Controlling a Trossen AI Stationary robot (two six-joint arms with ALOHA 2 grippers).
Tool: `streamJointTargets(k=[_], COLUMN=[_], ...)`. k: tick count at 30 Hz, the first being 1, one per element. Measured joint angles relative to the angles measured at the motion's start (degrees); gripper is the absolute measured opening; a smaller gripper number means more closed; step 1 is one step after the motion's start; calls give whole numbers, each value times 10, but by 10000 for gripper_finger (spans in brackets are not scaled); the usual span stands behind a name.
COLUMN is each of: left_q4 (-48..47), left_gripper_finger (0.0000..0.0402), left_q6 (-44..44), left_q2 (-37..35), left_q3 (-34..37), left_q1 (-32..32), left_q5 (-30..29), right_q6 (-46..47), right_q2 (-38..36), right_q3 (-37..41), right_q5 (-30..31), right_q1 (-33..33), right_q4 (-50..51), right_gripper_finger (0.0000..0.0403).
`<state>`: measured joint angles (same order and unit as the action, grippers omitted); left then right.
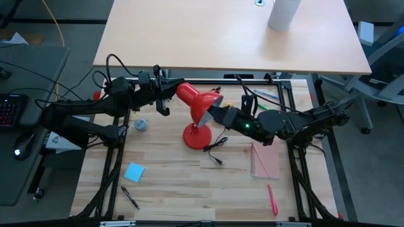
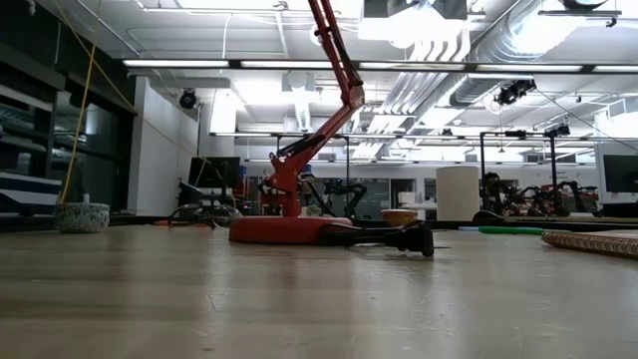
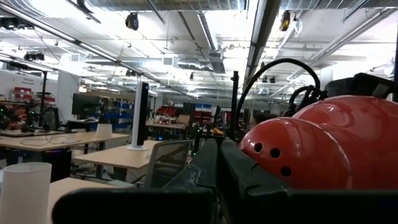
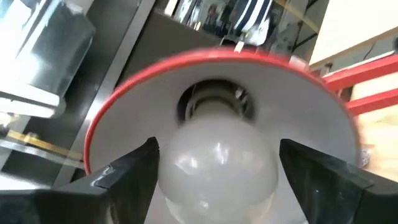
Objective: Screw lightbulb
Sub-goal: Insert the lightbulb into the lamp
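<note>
A red desk lamp stands on its round base (image 1: 197,135) mid-table, its shade (image 1: 192,98) raised on the jointed arm (image 2: 334,70). The white lightbulb (image 4: 217,165) sits in the socket inside the shade's mouth (image 4: 217,74). My right gripper (image 1: 211,113) is level at that mouth, open, one finger on each side of the bulb and close to it. My left gripper (image 1: 165,98) is shut and waits at the shade's red domed back (image 3: 298,155). My left gripper lies with its shut fingers (image 3: 217,174) right beside the shade's domed back; I cannot tell whether it touches it. My right gripper's fingers (image 4: 134,171) flank the bulb's widest part, and I cannot tell whether they touch it.
The lamp's black cord and plug (image 1: 218,148) lie by the base. A pink notebook (image 1: 265,161) and a red pen (image 1: 273,198) lie at the right, a blue note (image 1: 134,171) and a dark pen (image 1: 130,197) at the near left. A small grey object (image 1: 140,125) sits left of the base.
</note>
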<state>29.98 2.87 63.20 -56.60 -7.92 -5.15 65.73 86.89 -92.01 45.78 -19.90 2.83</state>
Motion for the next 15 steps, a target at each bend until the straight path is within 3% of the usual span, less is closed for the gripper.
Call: streamJointTargets(k=[7, 15], left_q4=[1, 1], left_gripper_finger=[0, 0], left_q6=[0, 0], left_q2=[0, 0], left_q3=[0, 0], left_q1=[0, 0], left_q5=[-1, -2], right_q6=[15, 20], right_q2=[-9, -42], right_q3=[0, 0], right_q5=[-31, -9], right_q1=[0, -16], right_q4=[45, 102], right_gripper_finger=[364, 367])
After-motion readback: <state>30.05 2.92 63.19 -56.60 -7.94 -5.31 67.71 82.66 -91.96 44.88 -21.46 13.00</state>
